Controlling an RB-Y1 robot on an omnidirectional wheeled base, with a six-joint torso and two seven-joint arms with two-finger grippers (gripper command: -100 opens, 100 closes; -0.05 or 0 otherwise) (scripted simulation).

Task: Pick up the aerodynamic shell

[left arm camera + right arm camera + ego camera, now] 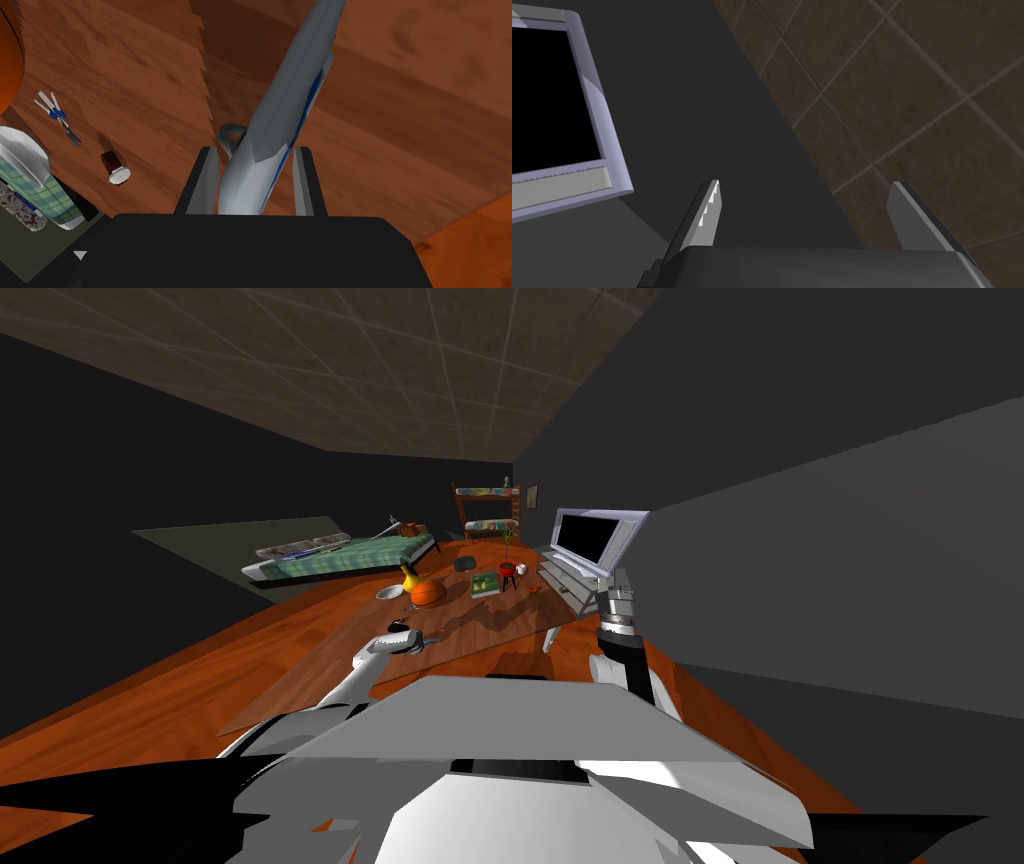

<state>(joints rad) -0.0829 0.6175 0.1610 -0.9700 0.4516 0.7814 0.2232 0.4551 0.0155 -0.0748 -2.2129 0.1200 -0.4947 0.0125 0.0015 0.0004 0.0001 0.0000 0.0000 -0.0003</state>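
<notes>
While your left gripper (pixel 256 150) has its two blades closed against the flanks of the long, streamlined grey shell with blue stripes (pixel 300 75), you are at the hand-over from grasp to lift. The shell's blunt end sits deep between the blades, near the dark body, and its tapered length runs out over the flat brown rug (pixel 400 110), by the rug's near edge. Whether it is touching the rug, you cannot tell from these views. Your next move, as I judge it, is a straight, slow raise with the squeeze held. So much length overhangs that the shell may pivot between the blades. Your right gripper (pixel 806 184) is raised at your side, blades spread wide and holding nothing.
</notes>
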